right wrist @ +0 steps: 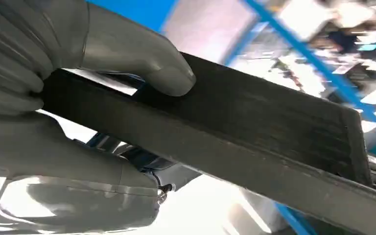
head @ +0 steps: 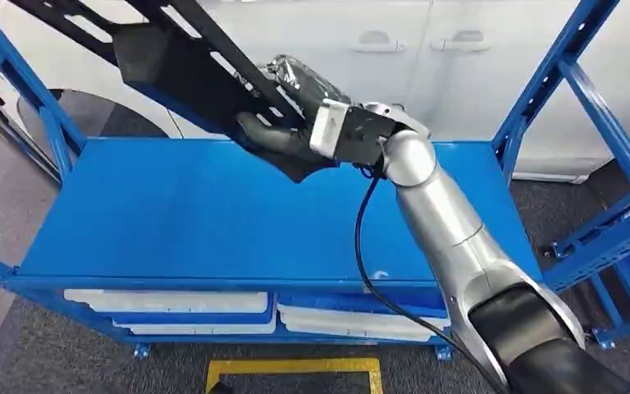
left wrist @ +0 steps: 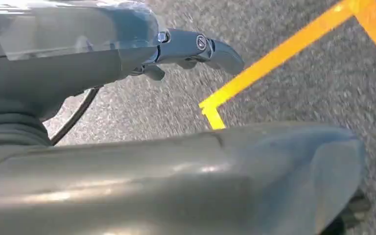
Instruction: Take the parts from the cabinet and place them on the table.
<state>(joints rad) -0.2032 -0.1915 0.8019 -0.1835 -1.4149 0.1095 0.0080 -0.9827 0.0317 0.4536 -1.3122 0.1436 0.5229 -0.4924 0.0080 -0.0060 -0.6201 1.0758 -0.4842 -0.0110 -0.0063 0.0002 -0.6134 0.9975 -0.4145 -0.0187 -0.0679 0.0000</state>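
In the head view a long black part (head: 172, 57), a flat bracket with bars running up to the far left, hangs above the blue cabinet shelf (head: 197, 222). My right hand (head: 291, 139) grips its near end from below, the silver arm reaching in from the lower right. In the right wrist view the grey thumb (right wrist: 142, 58) presses on the upper face of the black part (right wrist: 264, 122), with the hand wrapped under it. My left hand (left wrist: 176, 98) hangs over the floor, its thumb and fingers (left wrist: 196, 46) apart with nothing between them.
Blue uprights (head: 541, 90) and braces frame the shelf on both sides. White trays (head: 172, 302) lie on the lower level. A white car (head: 394, 41) stands behind the cabinet. Yellow tape (head: 295, 365) marks the grey carpet in front.
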